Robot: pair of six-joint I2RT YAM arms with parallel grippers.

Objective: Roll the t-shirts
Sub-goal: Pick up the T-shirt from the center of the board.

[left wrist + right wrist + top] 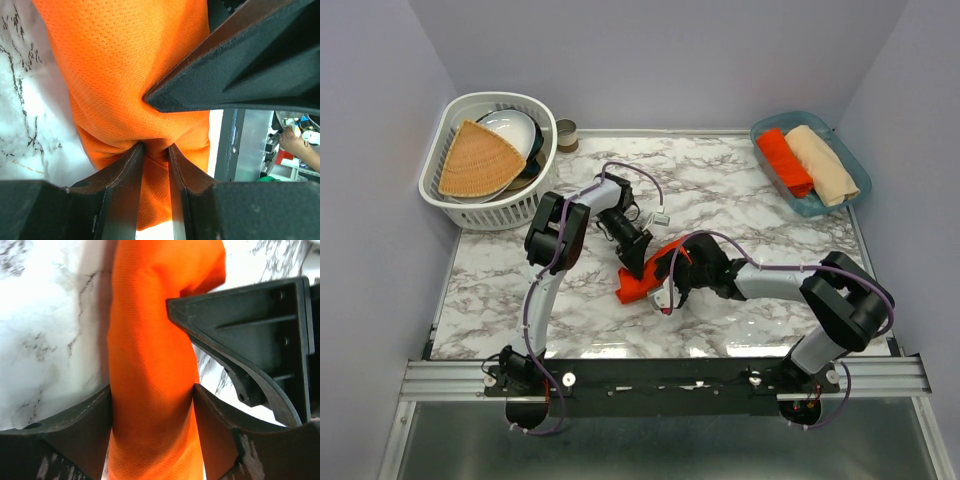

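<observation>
One orange-red t-shirt lies as a tight roll on the marble table, mid-front. My left gripper comes down on it from behind. In the left wrist view the left gripper is shut on a pinched fold of the t-shirt. My right gripper reaches in from the right. In the right wrist view the right gripper straddles the t-shirt roll, both pads pressed against its sides. A second rolled orange-red t-shirt lies in the blue bin.
A rolled tan cloth lies beside the shirt in the blue bin at the back right. A white basket at the back left holds a tan woven mat and a bowl. A small cup stands beside it.
</observation>
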